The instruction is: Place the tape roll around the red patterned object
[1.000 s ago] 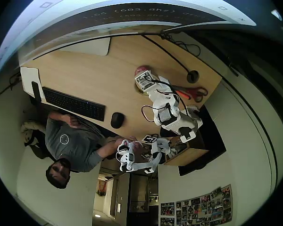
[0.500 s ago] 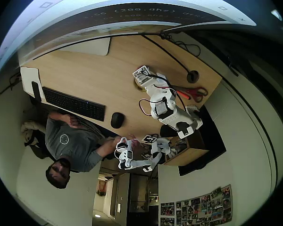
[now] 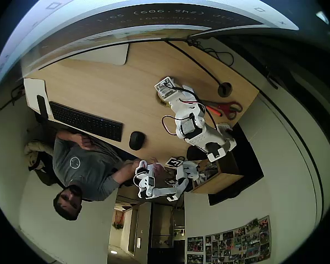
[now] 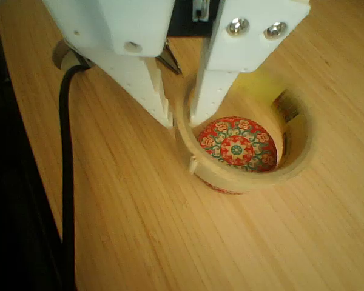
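Tape roll (image 4: 242, 167) rings red patterned object (image 4: 237, 143); pincer (image 4: 181, 112) straddles its wall.

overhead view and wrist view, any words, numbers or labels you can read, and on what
Curved band along the top of the overhead view: pale characters, blurred and only partly readable, about "(606.5hz)".
Square black-and-white marker on the arm's claw end, overhead view: a pattern, no readable text.
Photos on the wall, overhead view: too small to read.
Tape roll and red patterned object, wrist view: no text, only the pattern.
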Controlling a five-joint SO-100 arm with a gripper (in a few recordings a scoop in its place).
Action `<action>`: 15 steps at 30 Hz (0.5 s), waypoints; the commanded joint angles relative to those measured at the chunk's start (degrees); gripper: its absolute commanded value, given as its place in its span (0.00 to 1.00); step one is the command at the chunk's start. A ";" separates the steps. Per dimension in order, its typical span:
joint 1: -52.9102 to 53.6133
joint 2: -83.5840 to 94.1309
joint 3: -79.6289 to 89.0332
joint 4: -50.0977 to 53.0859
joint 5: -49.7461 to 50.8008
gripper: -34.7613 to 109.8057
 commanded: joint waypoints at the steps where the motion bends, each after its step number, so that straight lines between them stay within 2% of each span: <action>1: 0.53 2.72 -2.20 0.26 -1.05 0.30; 6: 0.62 2.72 -2.37 0.26 -0.44 0.33; 15: -1.58 9.23 0.62 0.35 -0.26 0.44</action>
